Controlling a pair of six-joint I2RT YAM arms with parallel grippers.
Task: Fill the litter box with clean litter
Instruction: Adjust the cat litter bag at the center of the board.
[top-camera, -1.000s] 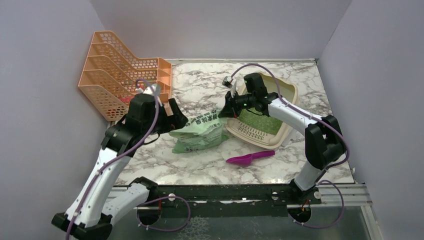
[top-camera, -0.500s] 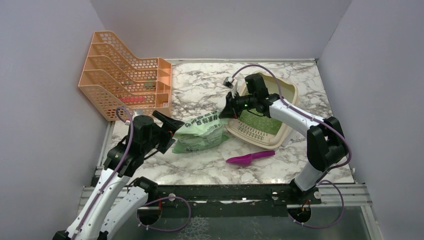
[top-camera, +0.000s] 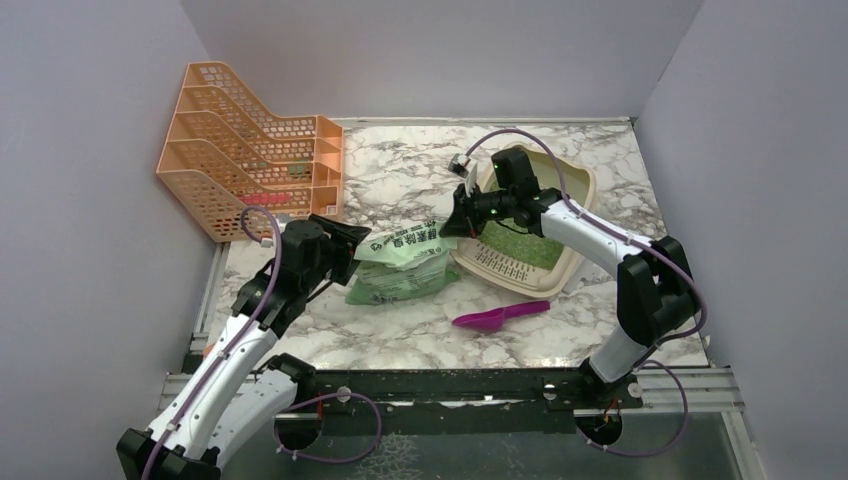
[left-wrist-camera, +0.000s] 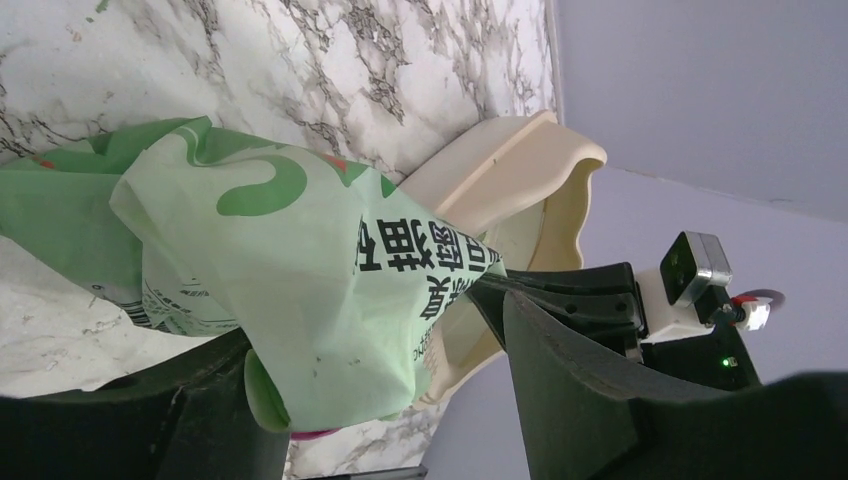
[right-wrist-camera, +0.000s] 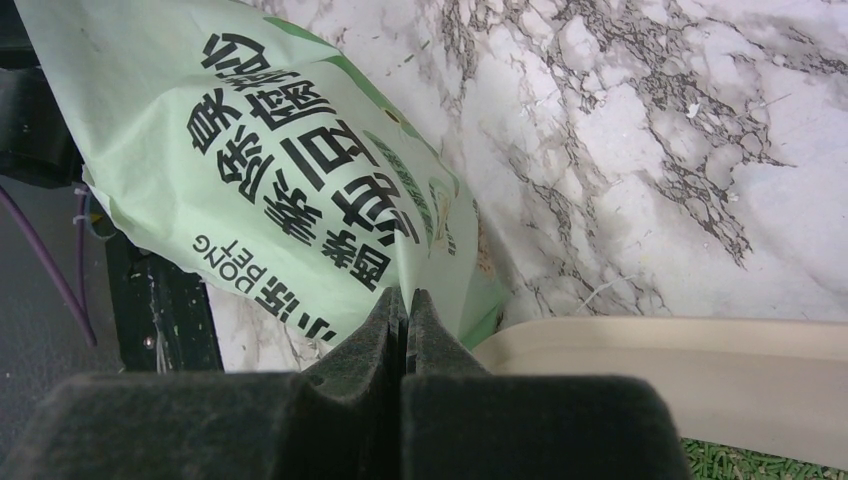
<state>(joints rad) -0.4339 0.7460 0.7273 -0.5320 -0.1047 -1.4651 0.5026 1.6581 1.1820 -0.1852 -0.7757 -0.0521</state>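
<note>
The litter bag (top-camera: 400, 268) is being straddled at its 9 o'clock end by the left pincer (top-camera: 358, 243), jaws apart, on the bench (top-camera: 400, 170). Its 1 o'clock corner is apparently being pinched by the closed right pincer (right-wrist-camera: 405, 300). Green granules (top-camera: 520, 245) are being held in the litter box (top-camera: 588, 182), at the bag's 3 o'clock.

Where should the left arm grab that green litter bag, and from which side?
Pinch the slack end of the bag farthest from the litter box, coming from the left. That end looks like thin, bunched film, it lies between the left gripper's open jaws, and the right gripper is shut on the opposite edge.
</note>
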